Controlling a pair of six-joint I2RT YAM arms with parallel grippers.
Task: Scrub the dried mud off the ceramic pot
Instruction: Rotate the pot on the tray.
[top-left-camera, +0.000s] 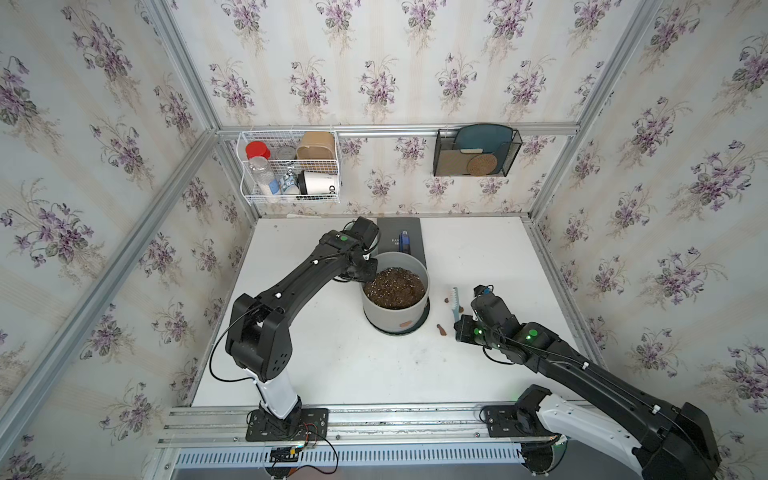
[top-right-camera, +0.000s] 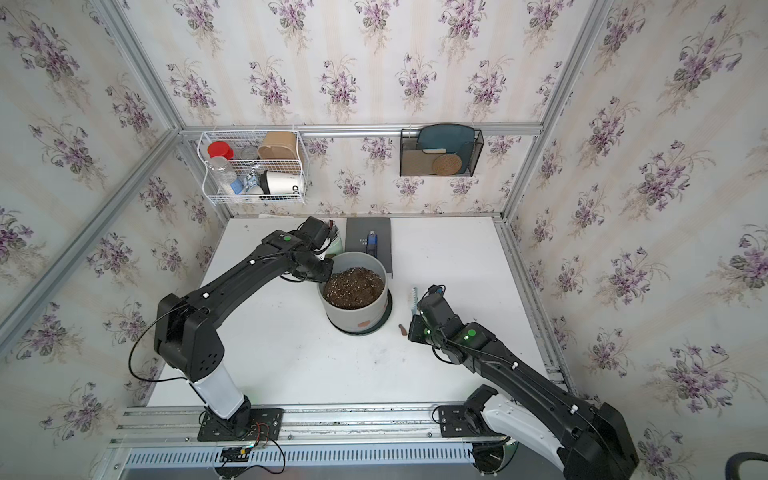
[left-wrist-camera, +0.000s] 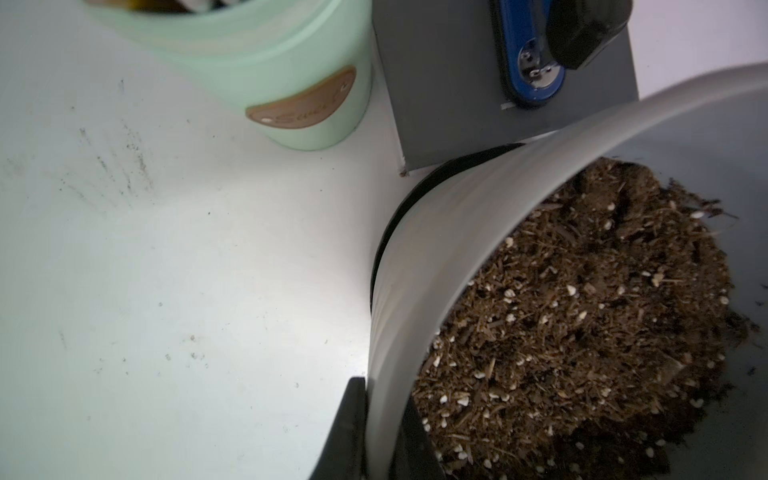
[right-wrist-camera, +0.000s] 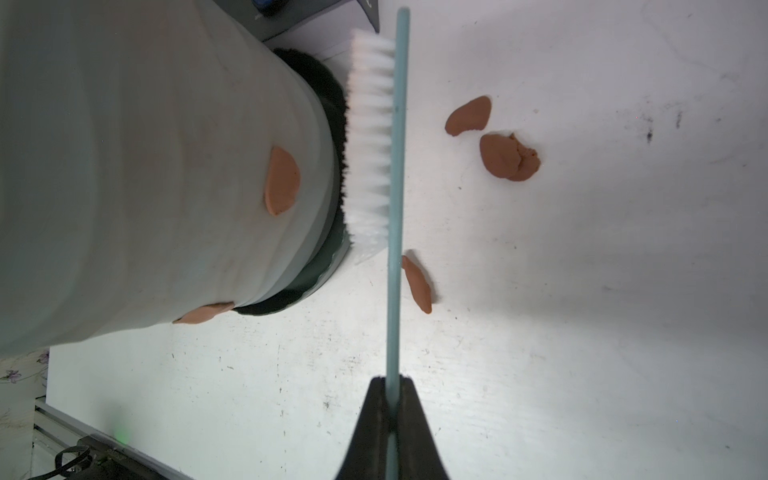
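Observation:
The light-grey ceramic pot (top-left-camera: 386, 322) (top-right-camera: 353, 318) stands mid-table on a black saucer (right-wrist-camera: 316, 278), filled with dark soil (left-wrist-camera: 582, 311). Dried mud shows as a reddish-brown patch (right-wrist-camera: 282, 181) on its wall, and a second patch (right-wrist-camera: 203, 313) sits near the base. Three mud flakes (right-wrist-camera: 509, 157) lie on the table to the pot's right. My left gripper (left-wrist-camera: 383, 390) (top-left-camera: 368, 270) is shut on the pot's rim, one finger outside and one inside. My right gripper (right-wrist-camera: 390, 380) (top-left-camera: 462, 326) is shut on a teal brush (right-wrist-camera: 372, 137) (top-left-camera: 456, 301). Its white bristles face the pot, a short gap away.
A mint-green cup (left-wrist-camera: 270, 75) stands behind the pot at the left. Next to it lies a dark grey book (top-left-camera: 395, 230) with a blue tool (top-left-camera: 404, 243) on top. A wire basket (top-left-camera: 291, 166) and a black mesh holder (top-left-camera: 476, 151) hang on the back wall.

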